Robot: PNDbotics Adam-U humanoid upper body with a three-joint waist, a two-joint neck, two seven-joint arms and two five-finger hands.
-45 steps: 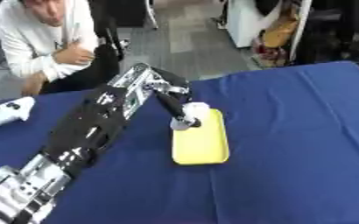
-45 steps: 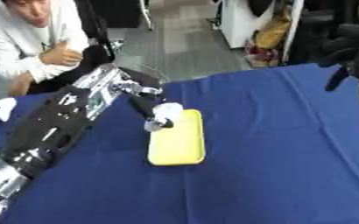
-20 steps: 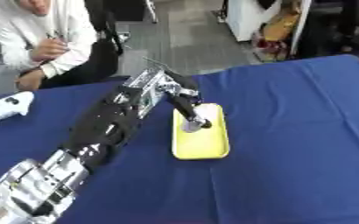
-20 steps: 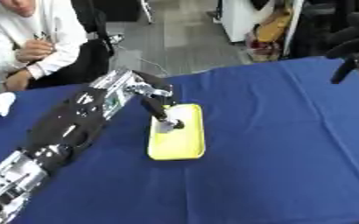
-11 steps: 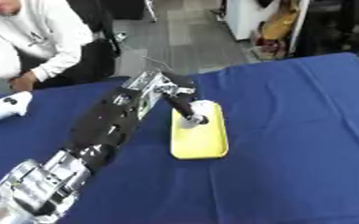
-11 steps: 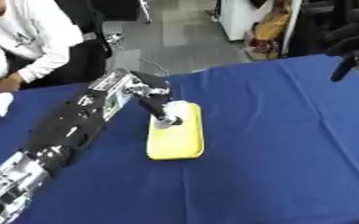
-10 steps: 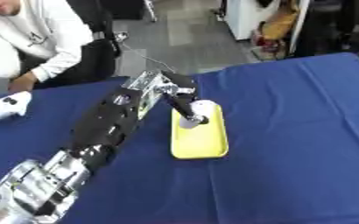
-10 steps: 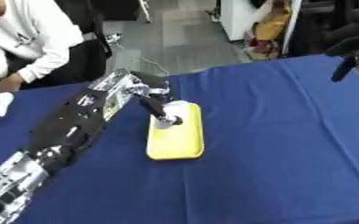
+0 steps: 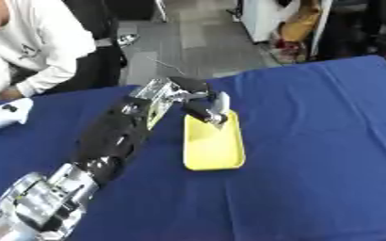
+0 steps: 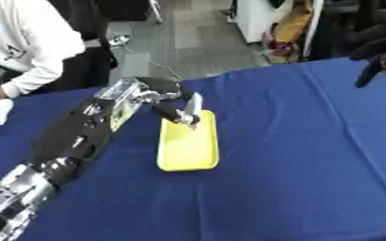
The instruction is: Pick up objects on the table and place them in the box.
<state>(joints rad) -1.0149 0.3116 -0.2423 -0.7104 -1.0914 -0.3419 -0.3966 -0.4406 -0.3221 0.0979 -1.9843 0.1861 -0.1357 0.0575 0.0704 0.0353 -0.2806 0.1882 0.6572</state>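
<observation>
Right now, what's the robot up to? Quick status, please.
Left hand shut on pale object, at far end of yellow box. Right hand idle at table's right edge, fingers unclear. Nothing in the way.

Left arm: extended diagonally from lower left, forearm black and silver. Left hand (image 9: pixel 203 109): fingers curled, pinching a pale item. Right hand (image 10: pixel 376 61): dark, at right edge, state unclear.

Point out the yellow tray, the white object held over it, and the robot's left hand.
yellow tray (image 9: pixel 213 151): left eye view, bare floor.
white object (image 9: pixel 222 103): left eye view, upper part.
left robot hand (image 9: pixel 199 110): left eye view, dark fingers beside the object.
</observation>
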